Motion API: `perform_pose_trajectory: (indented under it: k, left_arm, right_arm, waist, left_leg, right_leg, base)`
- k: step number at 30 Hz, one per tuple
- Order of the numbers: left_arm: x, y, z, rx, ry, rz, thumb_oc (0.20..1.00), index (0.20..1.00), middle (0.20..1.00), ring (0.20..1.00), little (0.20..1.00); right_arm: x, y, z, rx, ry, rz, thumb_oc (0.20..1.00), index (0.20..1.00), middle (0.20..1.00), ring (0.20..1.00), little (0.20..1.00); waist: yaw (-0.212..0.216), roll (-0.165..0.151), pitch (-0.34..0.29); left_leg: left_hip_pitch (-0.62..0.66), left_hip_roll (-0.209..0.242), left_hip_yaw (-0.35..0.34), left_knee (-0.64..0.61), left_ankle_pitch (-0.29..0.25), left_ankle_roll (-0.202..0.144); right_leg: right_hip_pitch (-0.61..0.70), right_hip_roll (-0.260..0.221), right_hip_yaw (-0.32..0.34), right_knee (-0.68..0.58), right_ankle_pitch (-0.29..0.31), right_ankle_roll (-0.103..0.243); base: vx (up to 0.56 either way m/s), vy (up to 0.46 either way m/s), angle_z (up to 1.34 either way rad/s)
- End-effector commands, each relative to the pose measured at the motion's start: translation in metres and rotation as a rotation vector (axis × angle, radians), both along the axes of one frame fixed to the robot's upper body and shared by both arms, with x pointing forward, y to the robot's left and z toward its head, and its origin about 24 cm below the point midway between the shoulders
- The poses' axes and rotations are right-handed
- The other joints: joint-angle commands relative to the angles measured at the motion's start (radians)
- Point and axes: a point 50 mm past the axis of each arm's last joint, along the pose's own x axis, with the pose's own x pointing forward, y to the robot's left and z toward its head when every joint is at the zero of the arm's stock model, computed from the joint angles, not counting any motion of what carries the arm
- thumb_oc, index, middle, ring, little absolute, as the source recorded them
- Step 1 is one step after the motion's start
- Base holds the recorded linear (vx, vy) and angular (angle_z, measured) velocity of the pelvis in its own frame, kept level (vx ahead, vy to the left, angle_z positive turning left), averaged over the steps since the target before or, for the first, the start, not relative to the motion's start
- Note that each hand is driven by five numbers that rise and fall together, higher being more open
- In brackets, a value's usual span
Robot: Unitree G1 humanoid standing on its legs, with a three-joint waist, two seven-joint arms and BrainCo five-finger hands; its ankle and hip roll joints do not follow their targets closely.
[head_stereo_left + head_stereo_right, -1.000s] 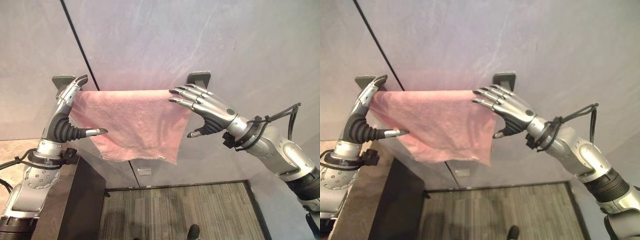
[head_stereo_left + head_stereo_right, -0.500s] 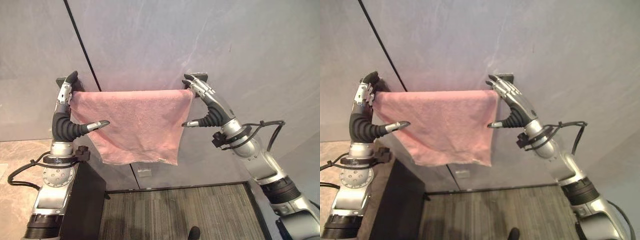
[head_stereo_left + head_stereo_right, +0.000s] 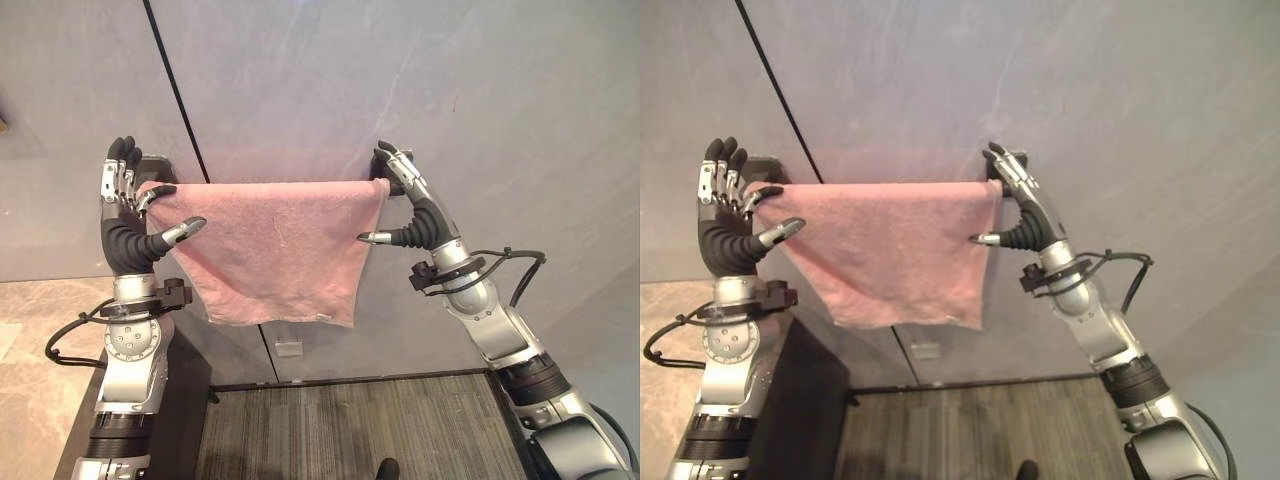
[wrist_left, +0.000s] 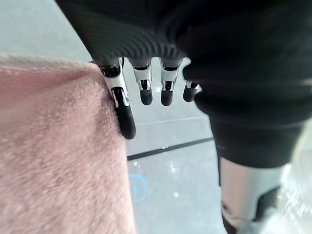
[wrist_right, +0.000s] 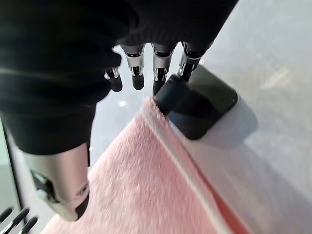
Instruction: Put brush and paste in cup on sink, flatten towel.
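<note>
Towel (image 3: 275,245), pink, hung spread over wall rail w/ dark brackets (image 3: 398,168) at both ends. Left hand (image 3: 125,205) was at its left edge, fingers straight & relaxed, one fingertip touching cloth, gripping nothing. Right hand (image 3: 415,210) by right bracket, fingers extended, also empty.

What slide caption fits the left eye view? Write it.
Pink towel draped over a wall rail, left hand and right hand open at its two top corners.

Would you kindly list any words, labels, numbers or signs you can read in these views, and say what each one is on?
No text can be read.
Pink towel on its rail: a small tag at the lower hem, too small to read.
Wall: a small pale plate below the towel, nothing legible on it.
Left wrist view: a blurred blue mark on the wall panel, unreadable.
</note>
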Motion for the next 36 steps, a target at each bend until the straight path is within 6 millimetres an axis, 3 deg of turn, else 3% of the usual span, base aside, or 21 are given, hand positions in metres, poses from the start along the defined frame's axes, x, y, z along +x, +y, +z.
perform_pose_trajectory:
  k: [1,7,11,13,14,16,19,23,24,26,27,28,29,32,33,34,35,36]
  left_arm:
    - [0.000,-0.011,0.034,-0.043,-0.175,-0.049,1.000,1.000,1.000,1.000,1.000]
    - [-0.009,-0.009,0.047,-0.070,-0.258,-0.049,1.000,1.000,1.000,1.000,1.000]
    - [-0.014,-0.002,0.045,-0.080,-0.258,-0.022,1.000,1.000,1.000,1.000,1.000]
    - [-0.016,0.005,0.038,-0.063,-0.225,0.020,1.000,1.000,1.000,1.000,1.000]
    - [-0.016,0.013,0.022,-0.050,-0.138,0.070,1.000,1.000,1.000,1.000,1.000]
    - [-0.016,0.019,0.013,0.097,-0.058,0.166,1.000,1.000,1.000,1.000,1.000]
    - [-0.021,0.032,-0.012,0.066,0.046,0.218,1.000,1.000,1.000,1.000,1.000]
    - [-0.026,0.038,-0.031,-0.002,0.106,0.245,1.000,1.000,1.000,1.000,1.000]
    - [-0.028,0.042,-0.047,-0.058,0.169,0.257,1.000,1.000,1.000,1.000,1.000]
    - [-0.028,0.042,-0.056,-0.094,0.207,0.249,1.000,1.000,1.000,1.000,1.000]
    - [-0.028,0.043,-0.082,-0.167,0.318,0.232,1.000,1.000,1.000,1.000,1.000]
    - [-0.027,0.043,-0.095,-0.177,0.383,0.236,1.000,1.000,1.000,1.000,1.000]
    - [-0.030,0.043,-0.140,-0.246,0.585,0.237,1.000,1.000,1.000,1.000,1.000]
    - [-0.040,0.038,-0.184,-0.327,0.782,0.223,1.000,1.000,1.000,1.000,1.000]
    - [-0.040,0.039,-0.184,-0.327,0.781,0.223,1.000,1.000,1.000,1.000,1.000]
    - [-0.052,0.031,-0.221,-0.330,0.981,0.233,1.000,1.000,1.000,1.000,1.000]
    - [-0.058,0.026,-0.237,-0.321,1.078,0.225,1.000,1.000,1.000,1.000,1.000]
    - [-0.058,0.026,-0.237,-0.322,1.076,0.225,1.000,1.000,1.000,1.000,1.000]
  right_arm:
    - [0.003,-0.015,0.040,0.175,-0.143,-0.058,1.000,1.000,1.000,1.000,1.000]
    - [-0.009,-0.020,0.049,0.324,-0.178,0.004,1.000,1.000,1.000,1.000,1.000]
    - [-0.014,-0.029,0.043,0.393,-0.151,0.018,1.000,1.000,1.000,1.000,1.000]
    - [-0.016,-0.038,0.034,0.399,-0.118,-0.012,1.000,1.000,1.000,1.000,1.000]
    - [-0.017,-0.051,0.019,0.401,-0.063,-0.060,1.000,1.000,1.000,1.000,1.000]
    - [-0.017,-0.064,0.002,0.411,0.016,-0.096,1.000,1.000,1.000,1.000,1.000]
    - [-0.020,-0.084,-0.019,0.440,0.098,-0.172,1.000,1.000,1.000,1.000,1.000]
    - [-0.024,-0.095,-0.036,0.466,0.154,-0.223,1.000,1.000,1.000,1.000,1.000]
    - [-0.027,-0.103,-0.051,0.478,0.204,-0.274,1.000,1.000,1.000,1.000,1.000]
    - [-0.028,-0.105,-0.060,0.491,0.236,-0.294,1.000,1.000,1.000,1.000,1.000]
    - [-0.032,-0.109,-0.084,0.523,0.327,-0.336,1.000,1.000,1.000,1.000,1.000]
    - [-0.034,-0.111,-0.098,0.515,0.387,-0.362,1.000,1.000,1.000,1.000,1.000]
    - [-0.040,-0.113,-0.132,0.481,0.537,-0.418,1.000,1.000,1.000,1.000,1.000]
    - [-0.051,-0.116,-0.167,0.455,0.702,-0.472,1.000,1.000,1.000,1.000,1.000]
    - [-0.051,-0.116,-0.167,0.455,0.701,-0.472,1.000,1.000,1.000,1.000,1.000]
    - [-0.063,-0.119,-0.201,0.448,0.848,-0.546,1.000,1.000,1.000,1.000,1.000]
    - [-0.068,-0.121,-0.215,0.442,0.914,-0.579,1.000,1.000,1.000,1.000,1.000]
    - [-0.067,-0.121,-0.215,0.442,0.912,-0.578,1.000,1.000,1.000,1.000,1.000]
  waist:
    - [0.005,0.017,-0.003]
    - [0.000,0.019,-0.010]
    - [-0.003,0.021,-0.013]
    - [-0.004,0.021,-0.015]
    - [-0.004,0.021,-0.014]
    - [-0.003,0.021,-0.014]
    - [-0.001,0.018,-0.010]
    - [0.002,0.015,-0.010]
    - [0.001,0.013,-0.006]
    - [0.001,0.014,-0.005]
    - [-0.003,0.016,-0.004]
    - [-0.005,0.016,-0.002]
    - [-0.013,0.017,0.003]
    - [-0.016,0.020,0.008]
    - [-0.017,0.020,0.008]
    - [-0.021,0.026,0.008]
    - [-0.023,0.027,0.009]
    - [-0.023,0.028,0.010]
  left_leg:
    - [-0.004,0.012,-0.075,0.000,0.041,-0.022]
    - [-0.002,0.017,-0.078,0.000,0.046,-0.025]
    - [-0.002,0.021,-0.083,0.000,0.051,-0.028]
    - [-0.004,0.023,-0.087,0.000,0.053,-0.030]
    - [-0.006,0.025,-0.090,0.000,0.056,-0.032]
    - [-0.009,0.030,-0.095,0.000,0.061,-0.036]
    - [-0.014,0.032,-0.103,0.000,0.064,-0.038]
    - [-0.014,0.032,-0.103,0.000,0.066,-0.038]
    - [-0.013,0.032,-0.102,0.000,0.066,-0.037]
    - [-0.013,0.033,-0.101,0.000,0.067,-0.037]
    - [-0.014,0.034,-0.099,0.000,0.069,-0.036]
    - [-0.014,0.034,-0.099,0.000,0.070,-0.037]
    - [-0.015,0.036,-0.098,0.000,0.074,-0.037]
    - [-0.018,0.039,-0.100,0.000,0.079,-0.038]
    - [-0.018,0.039,-0.100,0.000,0.079,-0.038]
    - [-0.008,0.042,-0.113,0.000,0.063,-0.048]
    - [-0.009,0.041,-0.114,0.000,0.065,-0.048]
    - [-0.009,0.042,-0.114,0.000,0.064,-0.048]
  right_leg:
    - [0.134,-0.078,-0.020,0.020,-0.019,0.099]
    - [0.137,-0.075,-0.020,0.021,-0.022,0.095]
    - [0.138,-0.072,-0.021,0.023,-0.025,0.093]
    - [0.140,-0.071,-0.024,0.022,-0.027,0.090]
    - [0.144,-0.069,-0.030,0.023,-0.027,0.089]
    - [0.148,-0.066,-0.039,0.022,-0.030,0.088]
    - [0.153,-0.066,-0.050,0.020,-0.028,0.089]
    - [0.154,-0.066,-0.055,0.020,-0.026,0.090]
    - [0.154,-0.066,-0.056,0.020,-0.024,0.089]
    - [0.154,-0.066,-0.057,0.020,-0.023,0.089]
    - [0.153,-0.067,-0.056,0.021,-0.023,0.088]
    - [0.152,-0.067,-0.055,0.021,-0.025,0.087]
    - [0.149,-0.066,-0.052,0.024,-0.027,0.084]
    - [0.148,-0.063,-0.054,0.028,-0.032,0.082]
    - [0.148,-0.063,-0.054,0.028,-0.033,0.082]
    - [0.157,-0.057,-0.042,0.029,-0.050,0.091]
    - [0.155,-0.057,-0.041,0.031,-0.051,0.089]
    - [0.155,-0.057,-0.041,0.031,-0.052,0.089]
  base:
    - [-0.03,-0.018,0.04]
    - [0.00,-0.003,0.01]
    - [0.00,0.000,0.00]
    - [0.00,0.000,0.00]
    - [0.00,0.000,0.00]
    - [0.00,0.000,0.00]
    - [-0.01,-0.010,0.05]
    - [0.00,-0.010,0.15]
    - [0.00,0.000,0.00]
    - [0.00,0.000,0.00]
    - [0.00,0.000,0.00]
    - [-0.03,-0.008,0.00]
    - [0.00,0.000,0.00]
    - [0.00,0.000,0.00]
    - [0.05,-0.001,-0.01]
    - [0.05,0.005,-0.01]
    - [0.05,0.005,0.00]
    - [0.00,0.000,0.00]
